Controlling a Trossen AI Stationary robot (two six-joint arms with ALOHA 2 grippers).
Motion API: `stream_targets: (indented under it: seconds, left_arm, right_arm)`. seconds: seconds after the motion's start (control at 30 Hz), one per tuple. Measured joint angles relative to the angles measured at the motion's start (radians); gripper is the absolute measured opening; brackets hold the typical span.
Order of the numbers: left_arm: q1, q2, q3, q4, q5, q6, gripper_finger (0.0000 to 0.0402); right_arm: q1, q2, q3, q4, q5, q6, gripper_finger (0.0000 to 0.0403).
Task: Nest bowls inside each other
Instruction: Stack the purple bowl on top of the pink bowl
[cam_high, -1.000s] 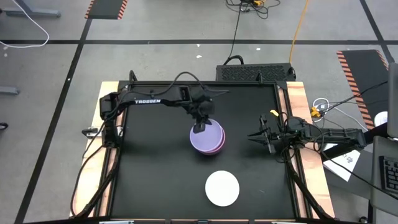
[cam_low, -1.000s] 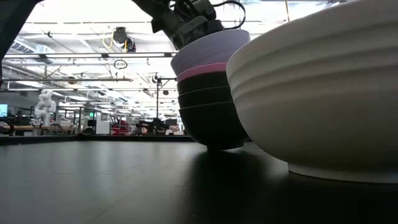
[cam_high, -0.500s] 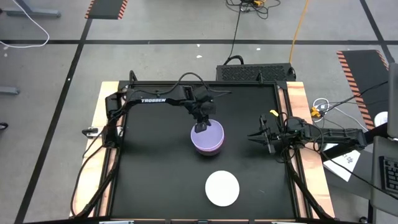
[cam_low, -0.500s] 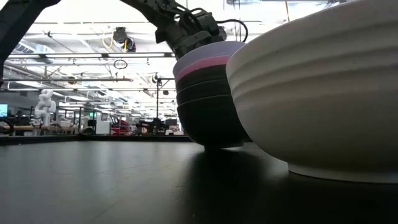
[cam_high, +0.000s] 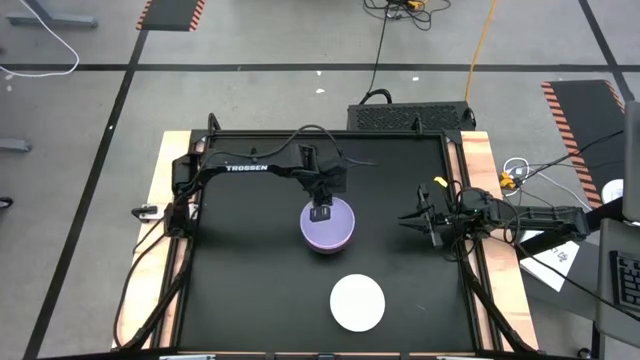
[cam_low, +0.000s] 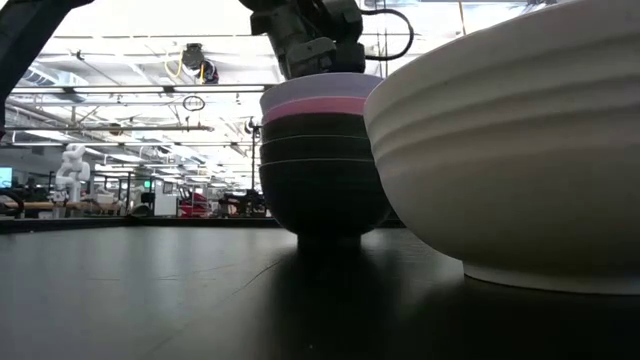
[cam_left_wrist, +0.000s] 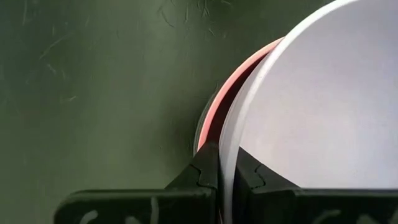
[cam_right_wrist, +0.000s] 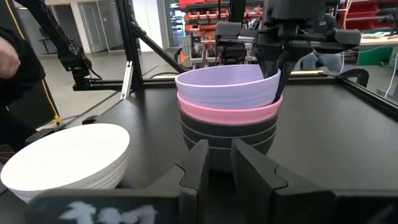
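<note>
From above, the left arm, lettered TROSSEN, sets its left gripper (cam_high: 319, 211) on the 12 o'clock rim of the round lavender-purple plastic bowl (cam_high: 327, 226) at table centre; the round white plastic bowl (cam_high: 357, 302) lies toward 5 o'clock, the right gripper (cam_high: 428, 223) waits at 3 o'clock. At table level, lavender tops a pink bowl (cam_low: 312, 107) and three black bowls (cam_low: 318, 170). The left wrist shows fingers (cam_left_wrist: 204, 171) clamped on that lavender rim; the right wrist shows its fingers (cam_right_wrist: 196, 162) slightly apart, holding nothing.

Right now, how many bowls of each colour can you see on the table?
Black bowls: 3, at the bottom of the stack
Pink bowl: 1
Purple bowl: 1, on top
White bowl: 1, standing apart
Total: 6
</note>
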Motion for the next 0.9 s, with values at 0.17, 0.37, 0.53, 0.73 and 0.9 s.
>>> stream_targets:
  seconds: [0.17, 0.37, 0.53, 0.73, 0.9]
  left_arm:
    - [0.001, 0.0, 0.0, -0.001, 0.0, 0.0, 0.0005]
    - [0.003, 0.0, 0.001, -0.019, 0.003, -0.002, 0.0005]
    - [0.003, -0.001, 0.001, -0.056, 0.005, -0.013, 0.0005]
    - [0.002, -0.001, -0.001, -0.09, 0.046, -0.019, 0.0005]
    - [0.0, -0.001, -0.001, -0.107, 0.05, -0.028, 0.0005]
  right_arm:
    - [0.0, 0.0, 0.0, -0.001, 0.0, 0.002, 0.0064]
    - [0.0, 0.0, 0.0, -0.005, 0.0, 0.014, 0.0064]
    - [0.0, 0.0, 0.0, -0.008, 0.0, 0.015, 0.0064]
    - [0.0, 0.0, 0.0, -0.01, 0.0, 0.015, 0.0064]
    - [0.0, 0.0, 0.0, -0.01, 0.0, 0.015, 0.0064]
